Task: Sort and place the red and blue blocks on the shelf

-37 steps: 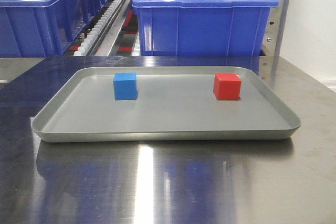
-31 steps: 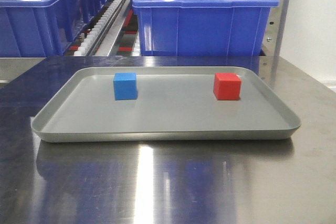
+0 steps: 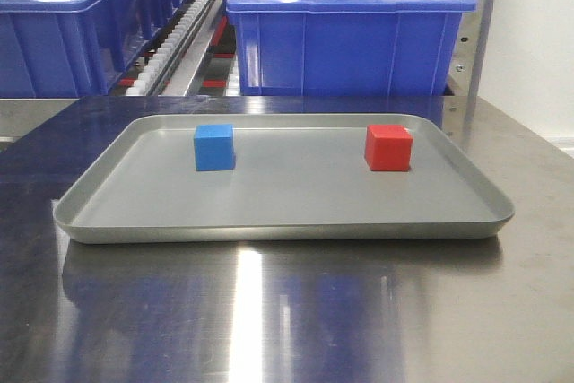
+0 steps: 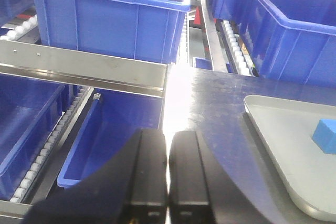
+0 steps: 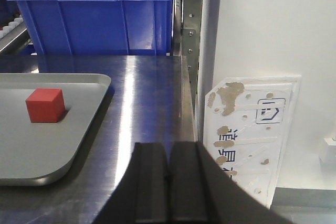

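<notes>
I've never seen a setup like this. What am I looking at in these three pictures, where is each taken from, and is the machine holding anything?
This is a robot with two arms, each ending in a two-fingered clamp called a gripper. One picture comes from a camera facing the scene from the front. The other two come from cameras on the wrists, so the dark shapes at their bottom edges are the left gripper and the right gripper. Both have their fingers pressed together and hold nothing. On the shiny steel table lies a shallow grey tray, with a blue block and a red block standing apart on it. Behind is a shelf of large blue bins.
</notes>
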`<action>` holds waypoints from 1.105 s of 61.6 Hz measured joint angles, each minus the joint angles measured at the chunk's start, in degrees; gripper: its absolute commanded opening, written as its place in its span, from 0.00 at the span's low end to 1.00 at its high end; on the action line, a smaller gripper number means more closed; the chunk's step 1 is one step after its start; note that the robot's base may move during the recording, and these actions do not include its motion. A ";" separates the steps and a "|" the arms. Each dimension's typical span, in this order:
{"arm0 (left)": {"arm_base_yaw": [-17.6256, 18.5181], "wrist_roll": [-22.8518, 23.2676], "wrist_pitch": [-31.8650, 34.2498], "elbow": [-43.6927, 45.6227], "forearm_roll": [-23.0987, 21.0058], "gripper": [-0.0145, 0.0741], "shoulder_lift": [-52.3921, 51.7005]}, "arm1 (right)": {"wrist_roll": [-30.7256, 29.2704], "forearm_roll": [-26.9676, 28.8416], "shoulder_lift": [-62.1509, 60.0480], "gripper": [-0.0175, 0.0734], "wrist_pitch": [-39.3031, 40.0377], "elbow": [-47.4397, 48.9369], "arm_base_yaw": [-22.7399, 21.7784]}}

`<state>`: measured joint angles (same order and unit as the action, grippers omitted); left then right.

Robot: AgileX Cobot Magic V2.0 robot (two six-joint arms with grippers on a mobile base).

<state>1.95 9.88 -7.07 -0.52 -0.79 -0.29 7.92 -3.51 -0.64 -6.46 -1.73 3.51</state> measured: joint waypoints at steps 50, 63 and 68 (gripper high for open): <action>0.00 0.00 0.00 0.00 0.00 0.32 0.00 | 0.00 0.00 1.16 0.27 5.07 0.89 -0.22; 0.00 0.00 0.00 0.00 0.00 0.32 0.00 | 0.00 0.00 18.35 0.27 5.16 13.81 -0.45; 0.00 0.00 0.00 0.00 0.00 0.32 0.00 | 0.00 0.00 26.93 0.27 4.61 19.88 -0.45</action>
<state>1.95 9.88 -7.07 -0.52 -0.79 -0.29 7.92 -3.51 26.28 -1.85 18.15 3.06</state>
